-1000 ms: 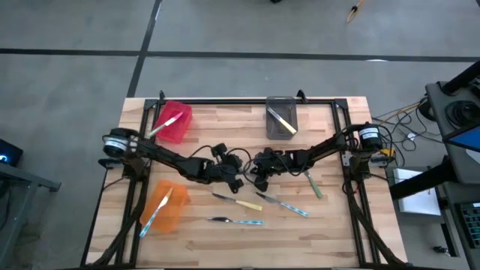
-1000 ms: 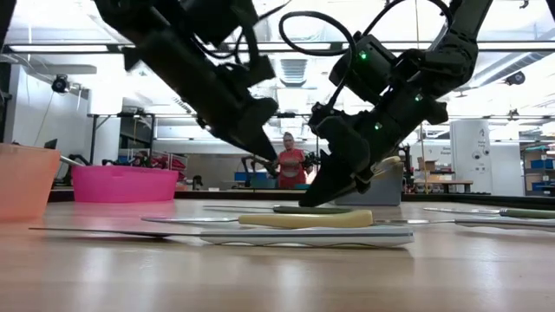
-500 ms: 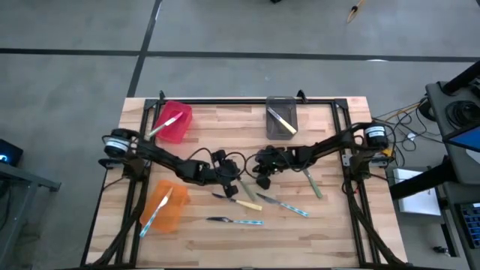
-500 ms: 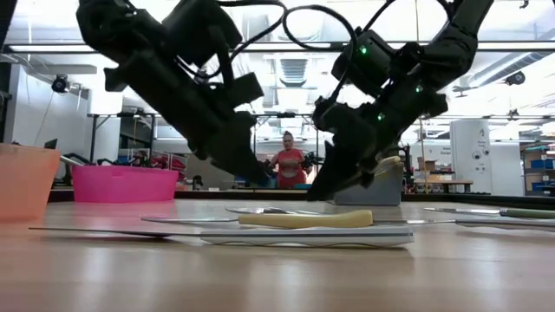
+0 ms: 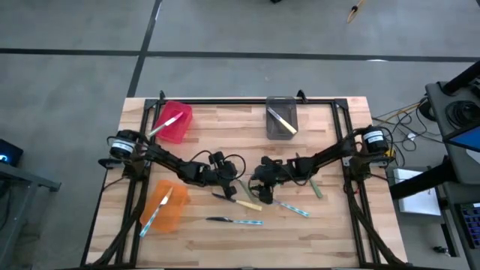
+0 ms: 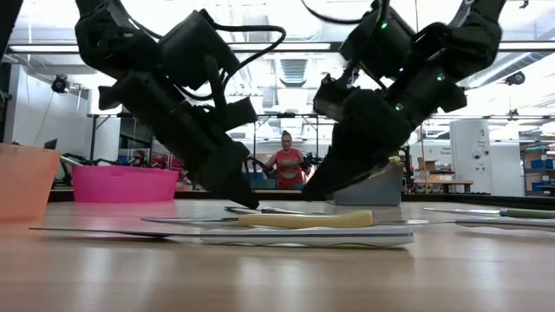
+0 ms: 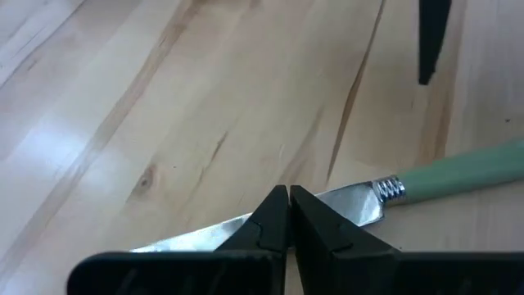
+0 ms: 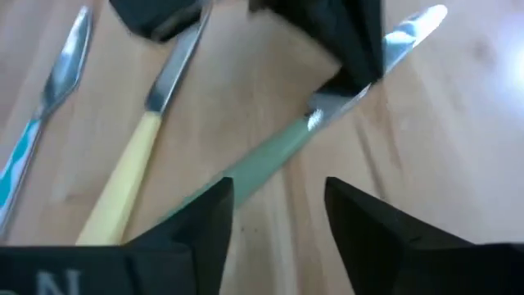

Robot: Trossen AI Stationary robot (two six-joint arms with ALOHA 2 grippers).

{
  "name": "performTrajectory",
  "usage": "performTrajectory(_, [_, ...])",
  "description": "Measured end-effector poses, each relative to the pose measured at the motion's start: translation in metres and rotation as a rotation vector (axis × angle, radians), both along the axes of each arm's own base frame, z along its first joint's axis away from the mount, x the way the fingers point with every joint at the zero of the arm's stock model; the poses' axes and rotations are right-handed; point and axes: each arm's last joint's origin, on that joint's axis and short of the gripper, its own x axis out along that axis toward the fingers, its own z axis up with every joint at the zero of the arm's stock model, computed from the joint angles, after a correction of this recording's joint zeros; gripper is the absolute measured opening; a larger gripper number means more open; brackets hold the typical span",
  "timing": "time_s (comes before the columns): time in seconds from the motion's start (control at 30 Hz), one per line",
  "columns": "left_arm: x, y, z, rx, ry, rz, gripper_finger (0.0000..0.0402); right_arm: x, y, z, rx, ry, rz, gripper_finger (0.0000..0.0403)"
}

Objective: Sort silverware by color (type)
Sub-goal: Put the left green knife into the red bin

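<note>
Green-handled knife, silver blade, lies flat under my open, empty right tool; my left tool stays pinched shut on its blade.

Bright overhead light, backlit silhouettes; blurred wrist views

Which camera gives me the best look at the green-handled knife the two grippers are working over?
The right wrist view: the green-handled knife shows handle, collar and blade tip, with the shut left gripper on its blade. The left wrist view shows only blade and part of the handle. In the high view the arms mostly hide it; the low view barely shows it.
</note>
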Motion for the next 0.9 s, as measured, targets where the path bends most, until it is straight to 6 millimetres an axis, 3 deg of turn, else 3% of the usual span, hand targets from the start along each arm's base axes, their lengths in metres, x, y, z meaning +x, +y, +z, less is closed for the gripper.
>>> performTrajectory(0.27, [-0.003, 0.001, -0.003, -0.032, -0.014, 0.038, 0.0, 0.005, 0.009, -0.008, -0.02, -0.03, -0.085, 0.0209])
performTrajectory(0.6, [-0.003, 0.0, -0.003, -0.037, -0.012, 0.033, 0.0, 0.032, 0.015, -0.026, -0.001, -0.021, -0.126, 0.0208])
performTrajectory(0.73, [-0.004, 0.0, -0.002, -0.04, -0.012, 0.029, 0.0, 0.038, 0.015, -0.034, -0.077, 0.046, -0.158, 0.0188])
performTrajectory(0.9, [-0.005, -0.001, 0.005, -0.037, -0.014, 0.003, 0.0, 0.044, 0.015, -0.049, -0.158, 0.13, -0.139, 0.0126])
